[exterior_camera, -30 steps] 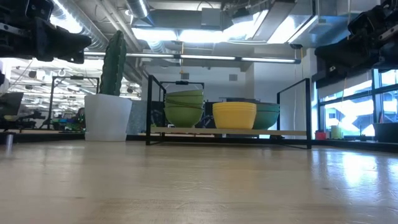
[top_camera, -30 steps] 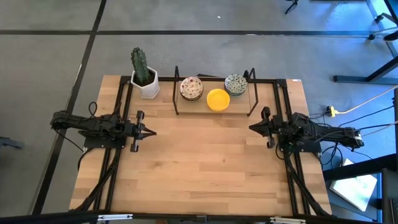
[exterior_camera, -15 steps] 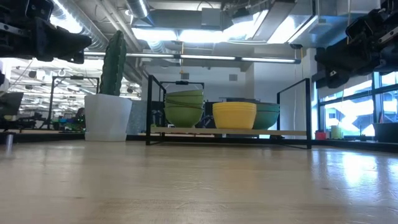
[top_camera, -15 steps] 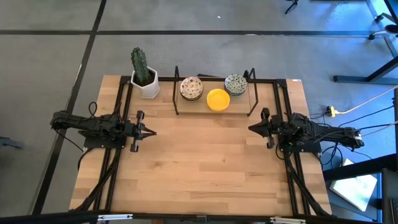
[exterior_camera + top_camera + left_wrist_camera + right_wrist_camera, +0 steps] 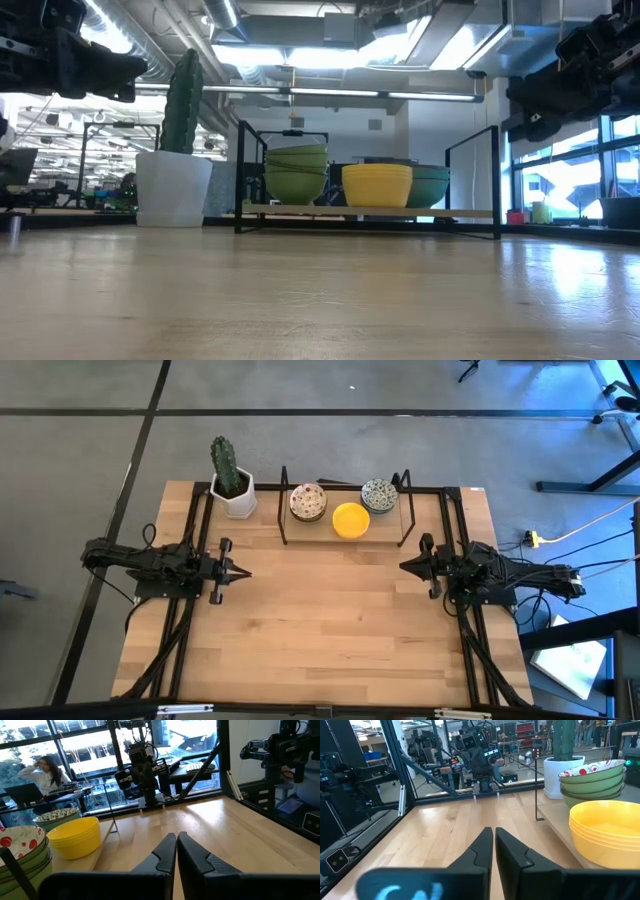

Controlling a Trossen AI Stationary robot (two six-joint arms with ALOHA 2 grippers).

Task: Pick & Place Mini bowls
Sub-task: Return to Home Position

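Three stacks of mini bowls stand on the wooden shelf of a black wire rack at the table's far edge. They are a red-speckled stack with green outsides, a plain yellow stack and a green-blue patterned stack. My left gripper hovers level at the table's left side, shut and holding nothing, with its fingers pressed together. My right gripper hovers level at the right side, also shut and holding nothing. Each points across the table at the other.
A cactus in a white hexagonal pot stands at the far left, beside the rack. Bare wooden tabletop stretches between the two arms and toward the near edge. Black frame rails run along both sides. A person sits in the room beyond the table.
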